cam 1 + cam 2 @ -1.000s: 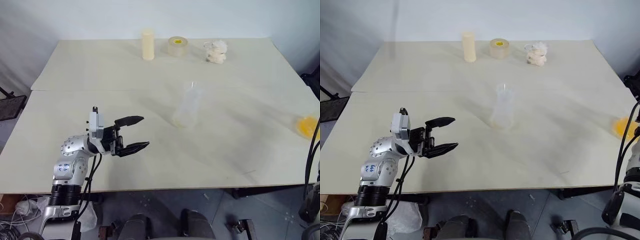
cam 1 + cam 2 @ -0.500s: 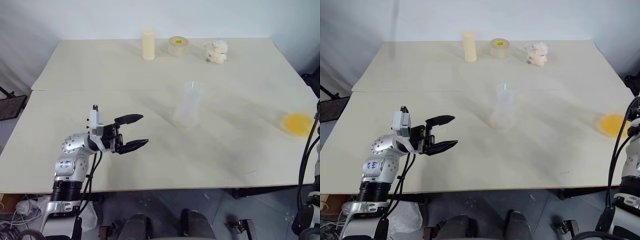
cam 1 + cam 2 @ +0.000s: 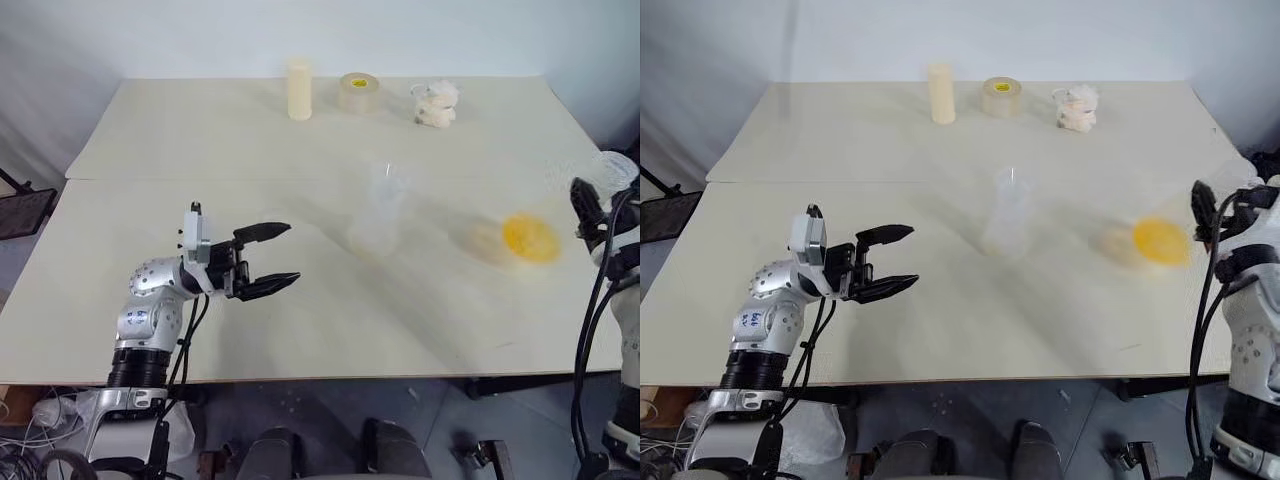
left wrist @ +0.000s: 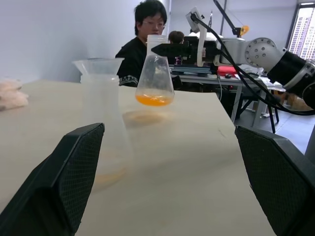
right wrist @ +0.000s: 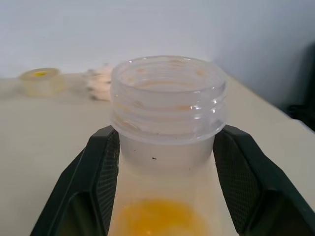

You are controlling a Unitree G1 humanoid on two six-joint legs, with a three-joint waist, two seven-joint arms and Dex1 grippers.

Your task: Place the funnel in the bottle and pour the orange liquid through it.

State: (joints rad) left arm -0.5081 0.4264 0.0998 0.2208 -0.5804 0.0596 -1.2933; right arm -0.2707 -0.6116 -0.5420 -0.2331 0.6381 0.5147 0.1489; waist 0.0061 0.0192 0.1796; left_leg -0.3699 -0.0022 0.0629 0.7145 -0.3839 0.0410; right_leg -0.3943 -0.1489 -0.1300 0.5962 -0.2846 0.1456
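- Two grippers are before you. Your left gripper (image 3: pixel 292 252) hangs above the near left part of the table (image 3: pixel 200 140), its fingers spread wide with nothing between them, pointing toward the bottle.
- Your right gripper (image 5: pixel 168 132) is clamped on the threaded neck of a clear flask (image 4: pixel 154 73), one finger on each side. It holds the flask upright, off the tabletop, at the right side of the table.
- Orange liquid (image 4: pixel 154 100) lies as a shallow pool in the bottom of that flask.
- You find the bottle (image 4: pixel 101 128) standing upright near the middle of the table, between the two grippers and apart from both.
- Sitting in the bottle's mouth is the funnel (image 4: pixel 98 65), its wide cone uppermost.
- Flask and bottle are well apart; the flask's mouth faces up.
- Along the far edge stand a cream cylinder (image 3: pixel 298 89), a roll of tape (image 3: pixel 357 92) and a crumpled white wad (image 3: pixel 436 103), in that order from your left to your right.
- Beyond the table, in the left wrist view, a person (image 4: pixel 142 34) in dark clothing sits at a desk.
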